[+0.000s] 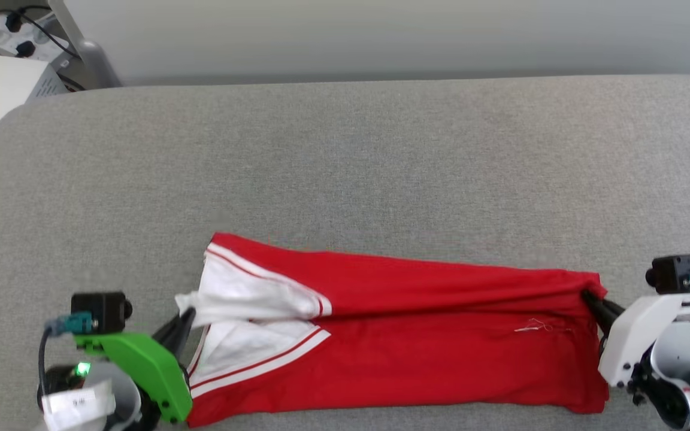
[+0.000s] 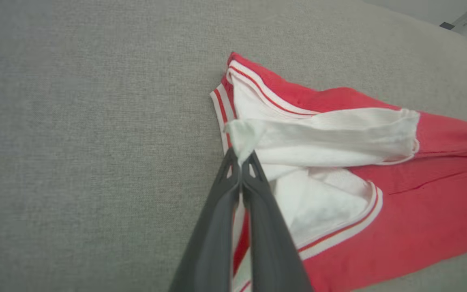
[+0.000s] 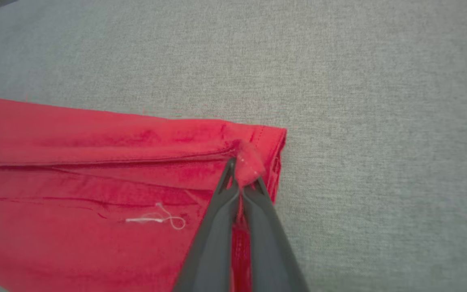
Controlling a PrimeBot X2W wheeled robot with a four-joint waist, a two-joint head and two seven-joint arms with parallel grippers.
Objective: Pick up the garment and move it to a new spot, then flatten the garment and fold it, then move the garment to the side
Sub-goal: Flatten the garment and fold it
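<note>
The garment [image 1: 417, 335], a red T-shirt with white sleeves, lies stretched in a long band across the near part of the grey surface [image 1: 345, 167]. At its left end my left gripper [image 1: 182, 317] is shut on the tip of a white sleeve [image 2: 322, 134], seen closely in the left wrist view with the left gripper [image 2: 240, 162] pinching the cloth. My right gripper [image 1: 589, 297] is shut on the red hem corner at the right end. The right wrist view has the right gripper [image 3: 243, 176] holding a small tuft of red fabric [image 3: 95, 178].
A loose white thread [image 1: 539, 326] lies on the red cloth near the right end. White equipment with cables [image 1: 3, 54] stands beyond the surface's far left corner. The surface's rounded far edge runs along the top.
</note>
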